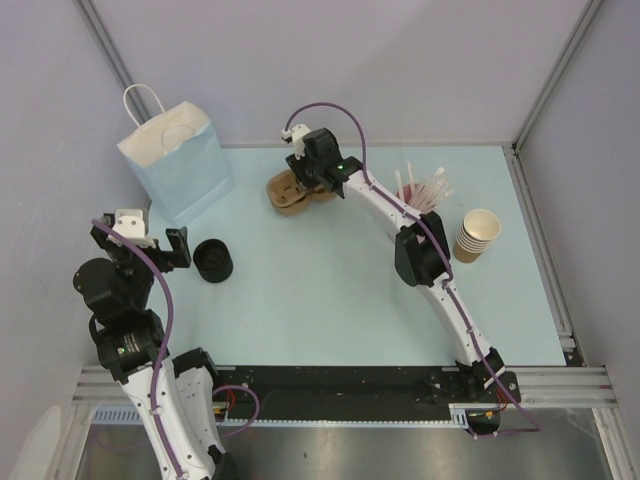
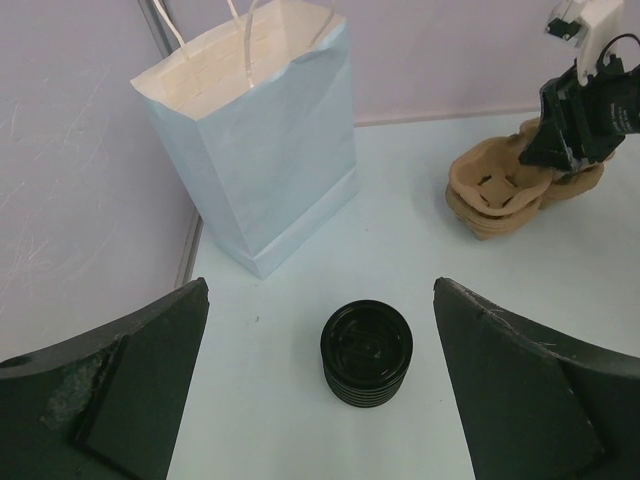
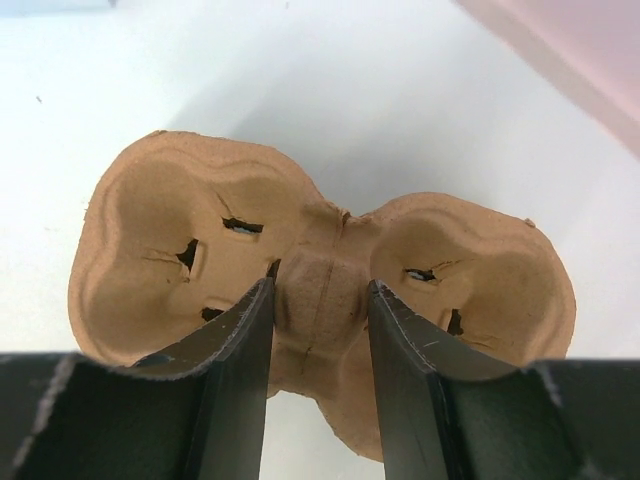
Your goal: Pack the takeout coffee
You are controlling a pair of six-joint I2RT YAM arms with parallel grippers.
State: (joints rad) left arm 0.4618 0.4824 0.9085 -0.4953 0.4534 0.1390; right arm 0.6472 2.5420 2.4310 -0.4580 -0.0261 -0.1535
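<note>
Straddling the middle ridge of the pulp cup carrier (image 3: 150, 230), my right hand (image 3: 320, 285) had a finger pressed against each side of that ridge, grasping it at the far middle of the desk (image 1: 320, 300). Whether the carrier was off the desk I could not tell. My left hand (image 2: 320, 290) hung released, its fingers spread wide, over the near left of the desk. Just beyond it a short stack of black lids (image 2: 367, 352) stood on the desk, touching nothing. Farther left, a pale blue paper bag (image 2: 270, 150) stood upright with its mouth open. On the right side, nested tan cups (image 1: 478, 235) stood beside a pink cup of straws (image 1: 425, 192). I could not pick out a single cup apart from that stack.
</note>
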